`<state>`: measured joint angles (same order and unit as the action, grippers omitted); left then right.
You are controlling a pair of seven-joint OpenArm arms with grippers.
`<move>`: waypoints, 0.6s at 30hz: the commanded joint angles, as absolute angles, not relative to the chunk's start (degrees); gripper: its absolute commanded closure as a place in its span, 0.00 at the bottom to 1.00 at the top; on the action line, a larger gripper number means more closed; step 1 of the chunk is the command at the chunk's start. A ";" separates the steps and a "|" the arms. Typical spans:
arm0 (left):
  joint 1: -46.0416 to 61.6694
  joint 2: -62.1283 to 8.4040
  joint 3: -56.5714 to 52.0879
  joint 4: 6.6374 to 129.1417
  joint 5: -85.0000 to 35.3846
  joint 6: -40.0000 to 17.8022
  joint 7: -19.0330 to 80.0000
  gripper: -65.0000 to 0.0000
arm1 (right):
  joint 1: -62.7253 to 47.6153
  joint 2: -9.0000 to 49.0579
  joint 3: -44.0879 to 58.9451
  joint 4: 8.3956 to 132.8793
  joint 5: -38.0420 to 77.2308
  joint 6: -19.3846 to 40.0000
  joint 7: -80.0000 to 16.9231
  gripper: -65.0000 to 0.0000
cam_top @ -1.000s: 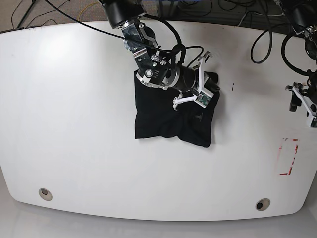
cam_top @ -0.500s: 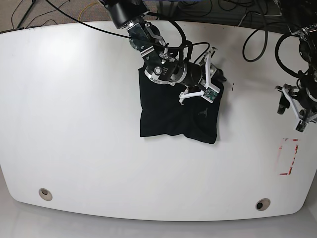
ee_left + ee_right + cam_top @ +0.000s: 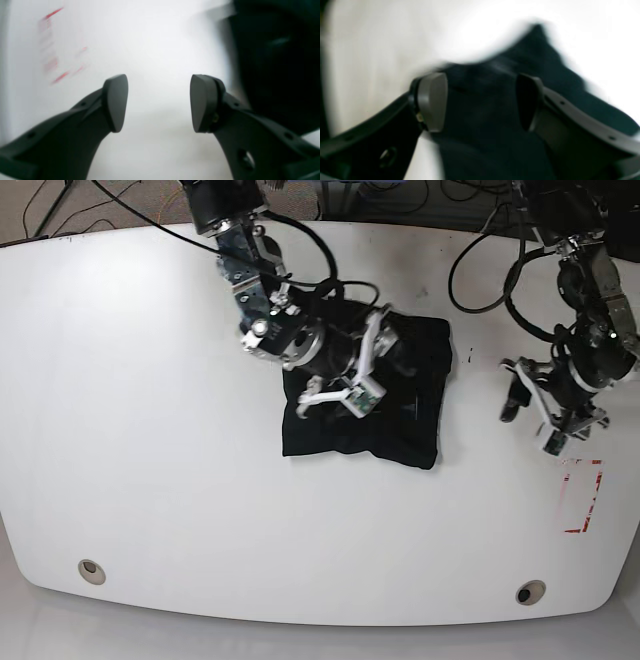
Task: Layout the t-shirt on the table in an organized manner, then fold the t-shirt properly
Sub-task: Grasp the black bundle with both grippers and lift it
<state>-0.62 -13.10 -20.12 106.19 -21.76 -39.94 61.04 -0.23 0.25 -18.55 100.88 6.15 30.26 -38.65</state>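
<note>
I am working in what looks like a robotics lab or test room. A large white table (image 3: 150, 430) with round grommet holes (image 3: 91, 570) and a red-outlined mark (image 3: 583, 496) fills my base view. Black cables (image 3: 480, 270) loop over its far edge, and more wiring trails across carpeted floor (image 3: 100, 205) behind.

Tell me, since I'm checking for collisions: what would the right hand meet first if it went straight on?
Most likely the folded black t-shirt, which fills the gap between the right hand's open jaws, though blur hides the depth.
</note>
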 commanded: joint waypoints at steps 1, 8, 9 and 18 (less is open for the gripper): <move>-1.27 -12.35 -18.86 107.38 -22.11 -40.00 60.09 0.44 | 0.84 0.66 -16.22 102.37 6.64 32.22 -37.41 0.36; -1.10 -7.34 -11.30 107.38 -22.02 -40.00 60.09 0.44 | 3.91 0.84 -6.02 100.09 6.37 38.29 -37.41 0.39; -1.10 -6.99 -10.33 107.38 -22.02 -40.00 60.09 0.45 | 4.44 0.84 -5.05 99.38 6.11 38.90 -37.41 0.41; 0.04 -6.46 0.48 107.21 -22.02 -40.00 60.09 0.71 | 11.21 4.35 -1.98 88.04 6.55 40.00 -37.05 0.76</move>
